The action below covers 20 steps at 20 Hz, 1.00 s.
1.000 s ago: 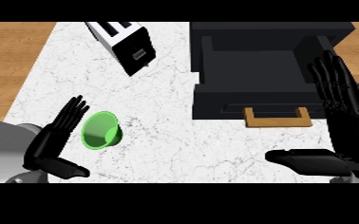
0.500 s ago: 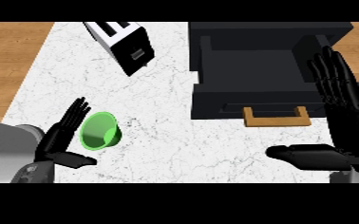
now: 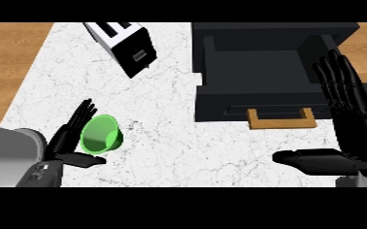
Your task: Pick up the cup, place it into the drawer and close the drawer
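A green cup (image 3: 100, 134) stands upright on the white marble counter at the lower left, its mouth facing up. That left hand (image 3: 70, 139) stands open just left of the cup, fingers straight beside the rim and thumb under it. The black drawer (image 3: 261, 77) at the upper right stands pulled open with a wooden handle (image 3: 281, 120) on its front. My right hand (image 3: 342, 111) is open at the right edge, fingers up beside the drawer and thumb pointing left.
A black and white toaster (image 3: 125, 46) stands at the top centre. Wooden floor (image 3: 22, 53) shows beyond the counter's left edge. Bare marble (image 3: 186, 150) lies between the cup and the drawer front.
My left hand has slid in closer to the cup, its thumb now beneath the rim. The right hand has barely shifted.
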Motion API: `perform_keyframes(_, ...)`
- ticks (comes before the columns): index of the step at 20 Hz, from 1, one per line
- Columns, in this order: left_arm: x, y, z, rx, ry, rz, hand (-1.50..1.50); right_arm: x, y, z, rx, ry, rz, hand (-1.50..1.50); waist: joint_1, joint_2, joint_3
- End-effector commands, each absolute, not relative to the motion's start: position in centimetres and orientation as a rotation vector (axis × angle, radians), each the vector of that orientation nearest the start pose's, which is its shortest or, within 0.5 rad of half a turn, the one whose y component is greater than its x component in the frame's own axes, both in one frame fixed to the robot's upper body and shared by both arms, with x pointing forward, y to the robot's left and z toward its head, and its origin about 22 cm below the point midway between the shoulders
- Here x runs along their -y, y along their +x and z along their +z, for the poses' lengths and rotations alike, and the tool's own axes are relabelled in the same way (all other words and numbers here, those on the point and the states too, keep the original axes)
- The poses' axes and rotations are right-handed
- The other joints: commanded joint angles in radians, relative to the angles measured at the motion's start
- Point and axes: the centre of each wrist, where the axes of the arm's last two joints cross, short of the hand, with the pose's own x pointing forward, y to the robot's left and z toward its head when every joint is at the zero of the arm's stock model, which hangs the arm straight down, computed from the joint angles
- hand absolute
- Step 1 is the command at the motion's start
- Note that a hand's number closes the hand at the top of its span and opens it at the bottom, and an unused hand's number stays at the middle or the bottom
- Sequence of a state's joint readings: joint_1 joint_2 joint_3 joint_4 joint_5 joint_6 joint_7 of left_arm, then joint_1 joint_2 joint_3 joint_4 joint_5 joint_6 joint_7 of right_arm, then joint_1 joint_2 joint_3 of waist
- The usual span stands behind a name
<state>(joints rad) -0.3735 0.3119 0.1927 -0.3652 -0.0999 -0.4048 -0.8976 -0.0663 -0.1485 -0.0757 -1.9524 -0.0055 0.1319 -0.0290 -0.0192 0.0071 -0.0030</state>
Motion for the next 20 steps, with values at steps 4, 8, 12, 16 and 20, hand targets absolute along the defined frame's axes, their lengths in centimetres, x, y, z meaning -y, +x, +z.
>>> perform_keyframes(4, -35.3, 24.9, -13.7, 1.712, -0.295, -0.159, -1.5, 26.1, 23.8, 11.6, 2.033, -0.041, 0.257, -1.5, -0.005, 0.003, -0.001)
perform_keyframes(8, -34.4, 26.0, -13.5, 1.681, -0.325, -0.172, -1.5, 25.6, 24.2, 12.3, 2.03, -0.045, 0.235, -1.5, -0.006, 0.004, -0.002)
perform_keyframes(12, -35.2, 24.6, -14.1, 1.695, -0.333, -0.133, -1.5, 26.6, 23.5, 11.4, 2.02, -0.044, 0.26, -1.5, -0.006, 0.003, -0.001)
perform_keyframes(16, -33.5, 25.7, -14.1, 1.686, -0.395, -0.137, -1.5, 25.5, 23.9, 11.3, 2.023, -0.045, 0.245, -1.5, -0.006, 0.004, -0.002)
perform_keyframes(20, -32.8, 27.1, -13.3, 1.685, -0.482, -0.112, -1.5, 26.6, 23.9, 11.0, 2.007, -0.059, 0.262, -1.5, -0.003, 0.002, 0.0)
